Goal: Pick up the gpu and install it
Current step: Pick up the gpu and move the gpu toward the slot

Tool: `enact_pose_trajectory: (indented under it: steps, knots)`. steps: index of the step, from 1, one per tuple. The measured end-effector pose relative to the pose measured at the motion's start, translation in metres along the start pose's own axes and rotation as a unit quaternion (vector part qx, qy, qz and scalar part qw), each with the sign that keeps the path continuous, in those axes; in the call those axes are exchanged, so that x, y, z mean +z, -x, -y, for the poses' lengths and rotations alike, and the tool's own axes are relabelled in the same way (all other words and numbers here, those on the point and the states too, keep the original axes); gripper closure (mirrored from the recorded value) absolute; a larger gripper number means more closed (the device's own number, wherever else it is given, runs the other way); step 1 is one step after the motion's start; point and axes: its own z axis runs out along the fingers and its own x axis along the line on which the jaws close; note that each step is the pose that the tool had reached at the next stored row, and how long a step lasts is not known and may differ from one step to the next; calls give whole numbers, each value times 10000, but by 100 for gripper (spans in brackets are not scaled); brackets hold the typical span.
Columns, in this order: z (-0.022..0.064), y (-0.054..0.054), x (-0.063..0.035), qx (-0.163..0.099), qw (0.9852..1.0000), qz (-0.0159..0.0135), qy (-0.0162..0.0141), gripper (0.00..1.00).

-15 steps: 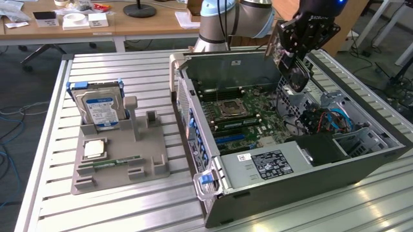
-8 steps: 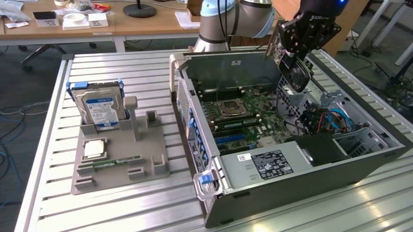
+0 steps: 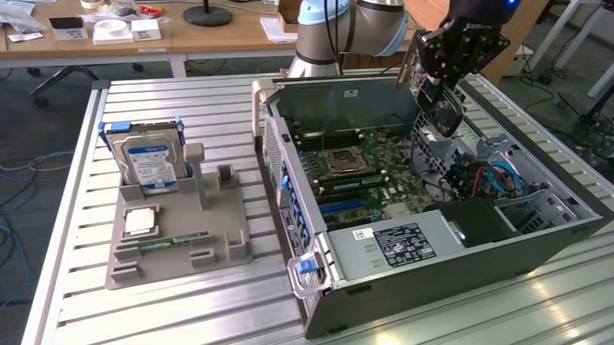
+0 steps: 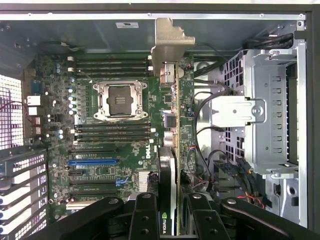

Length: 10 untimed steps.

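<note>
Hard drive (image 3: 149, 159) upright in grey holder (image 3: 223, 224)

A grey plastic holder (image 3: 223, 215) sat toward the slatted metal desk's (image 3: 192, 115) edge at the exterior view's left. Beside it lay an open dark computer case (image 3: 432, 284), a thin dark gpu card (image 4: 172, 80) above it.

Slatted table (image 3: 172, 100) with case (image 3: 432, 287), tray (image 3: 226, 215)

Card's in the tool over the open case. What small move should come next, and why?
Probably rotate the wrist before lowering. The tool holds the gpu edge-on above the motherboard, and the card's long edge runs crosswise to the blue expansion slot, so it likely would not seat as it hangs.
</note>
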Motion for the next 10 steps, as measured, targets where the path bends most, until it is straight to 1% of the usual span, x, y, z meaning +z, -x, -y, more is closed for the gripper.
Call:
enact_pose_trajectory:
  steps: [6,10]
  knots:
    - [0,6,0,0,10000,0,0,73]
    - [-3,65,2,0,10000,0,0,73]
